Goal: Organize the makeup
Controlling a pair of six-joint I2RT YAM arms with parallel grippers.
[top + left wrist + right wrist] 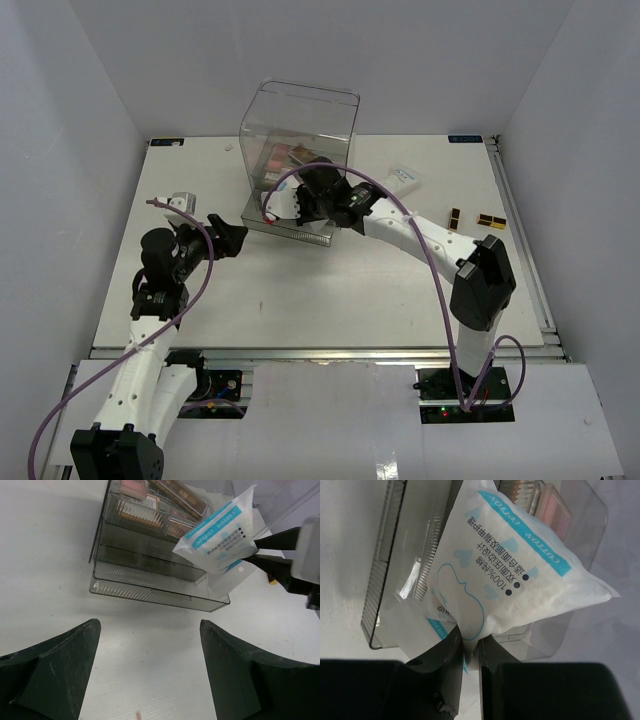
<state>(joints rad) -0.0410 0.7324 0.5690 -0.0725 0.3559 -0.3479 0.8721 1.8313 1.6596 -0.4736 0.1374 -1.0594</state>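
Right fingers (454, 647) pinched narrow on one edge of the white-and-blue packet (520, 575), holding it up against the stepped dark drawers (145, 580), upper centre of the top view by the clear box (300, 120). Left fingers (65, 665) spread wide, holding nothing, left of the drawers over the table (330, 290). Pink and brown palettes (145, 500) sit in the top drawer tiers; small brown ones (490, 219) lie on the table at right.

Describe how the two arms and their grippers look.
Both arms have white links and black joints: left arm, right arm. A purple cable loops loosely along each. The left gripper and right gripper are black, with wedge-shaped fingers.
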